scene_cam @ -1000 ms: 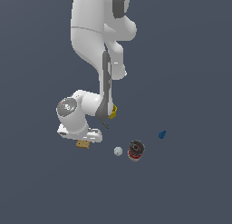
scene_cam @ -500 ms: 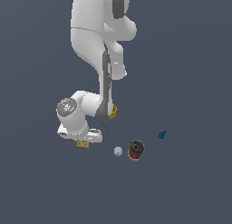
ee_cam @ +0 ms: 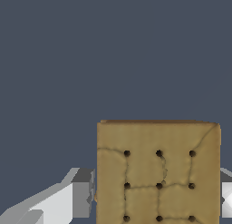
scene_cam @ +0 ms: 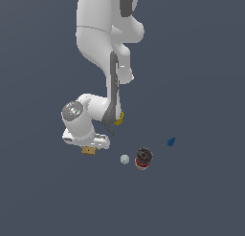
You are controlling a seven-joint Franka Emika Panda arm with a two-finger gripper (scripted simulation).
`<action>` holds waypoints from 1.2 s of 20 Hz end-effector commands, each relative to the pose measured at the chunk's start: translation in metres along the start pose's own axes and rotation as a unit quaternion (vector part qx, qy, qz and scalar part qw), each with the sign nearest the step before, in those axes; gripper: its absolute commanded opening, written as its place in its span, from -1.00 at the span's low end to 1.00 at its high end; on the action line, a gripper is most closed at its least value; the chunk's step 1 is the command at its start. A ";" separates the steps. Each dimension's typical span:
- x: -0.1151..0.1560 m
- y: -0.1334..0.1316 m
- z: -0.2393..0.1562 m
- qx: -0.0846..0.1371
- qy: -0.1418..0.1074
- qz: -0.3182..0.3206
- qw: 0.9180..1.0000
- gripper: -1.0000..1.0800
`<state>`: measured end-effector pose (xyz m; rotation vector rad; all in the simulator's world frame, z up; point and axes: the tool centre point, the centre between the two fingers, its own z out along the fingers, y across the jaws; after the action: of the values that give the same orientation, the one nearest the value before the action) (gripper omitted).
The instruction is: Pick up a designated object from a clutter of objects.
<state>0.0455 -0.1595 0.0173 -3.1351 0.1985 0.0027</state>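
Observation:
The designated object [ee_cam: 158,173] is a flat tan-orange square with a dotted, cracked face; in the wrist view it fills the space between my two fingers. My gripper [ee_cam: 158,198] has one grey fingertip [ee_cam: 84,193] against one side of it and the other [ee_cam: 226,196] against the opposite side. In the exterior view the designated object [scene_cam: 88,151] shows as a small tan piece under the white hand, low at the floor, where my gripper [scene_cam: 89,147] is shut on it.
The rest of the clutter lies to the exterior view's right: thin dark scissors with a yellow handle [scene_cam: 119,118] partly behind the arm, a small white cube [scene_cam: 125,159], a black-and-red can [scene_cam: 143,158] and a blue piece [scene_cam: 171,142].

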 end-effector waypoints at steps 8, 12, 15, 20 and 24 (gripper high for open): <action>-0.023 -0.035 -0.034 0.000 0.001 0.000 1.000 -1.00; -0.039 -0.060 -0.058 0.000 0.001 0.000 1.000 -1.00; -0.053 -0.081 -0.078 0.000 0.001 0.000 1.000 -1.00; -0.076 -0.118 -0.113 0.000 0.001 -0.001 1.000 -1.00; -0.095 -0.147 -0.141 -0.001 0.001 -0.001 1.000 -1.00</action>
<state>-0.0241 -0.0134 0.1475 -3.1360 0.1964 0.0012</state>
